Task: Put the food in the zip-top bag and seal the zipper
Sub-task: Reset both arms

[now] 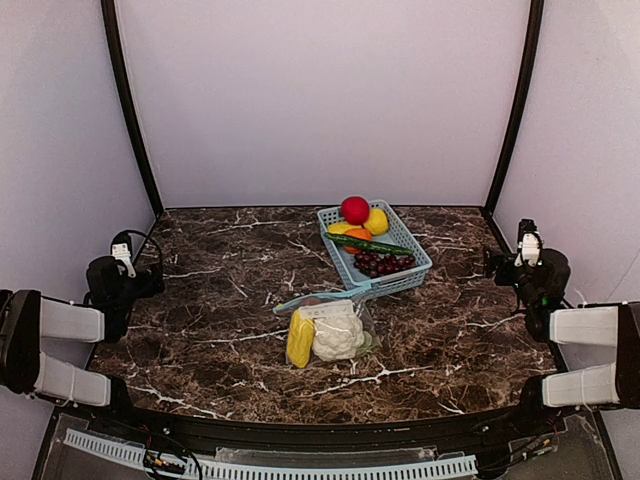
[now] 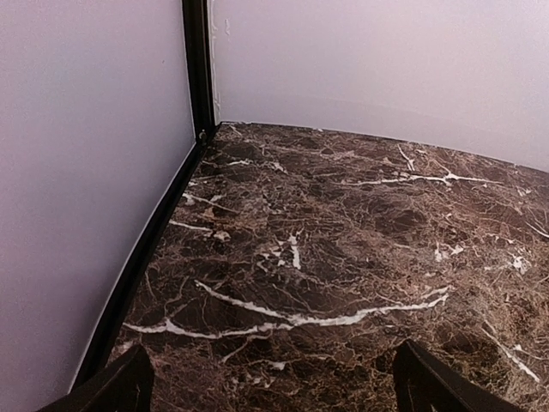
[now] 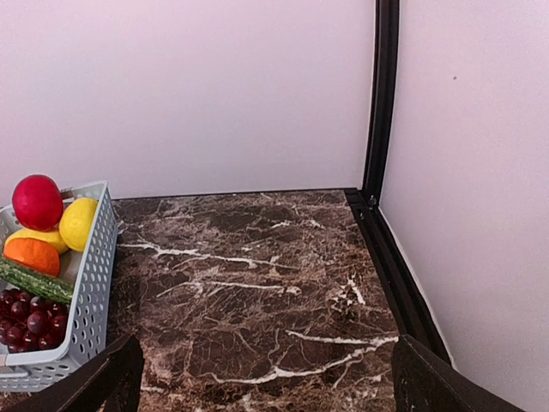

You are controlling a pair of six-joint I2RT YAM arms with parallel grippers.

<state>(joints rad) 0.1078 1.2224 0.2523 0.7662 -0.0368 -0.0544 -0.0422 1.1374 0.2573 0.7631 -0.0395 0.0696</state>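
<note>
The zip-top bag [image 1: 362,318] lies mid-tabletop [image 1: 220,300], just beside the basket [image 1: 402,283], with the cauliflower [image 1: 338,338] and corn cob seemingly inside. We judge its film light, limp and slippery, so we would pinch the stiffer zipper [image 1: 312,298]. The left end effector [image 2: 279,382] and right end effector [image 3: 266,373] gape empty, well away.

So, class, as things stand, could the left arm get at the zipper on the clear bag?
Probably yes. Bare table lies between the left gripper and the zipper, which runs along the far edge of the bag. Only the basket crowds its right end.
</note>
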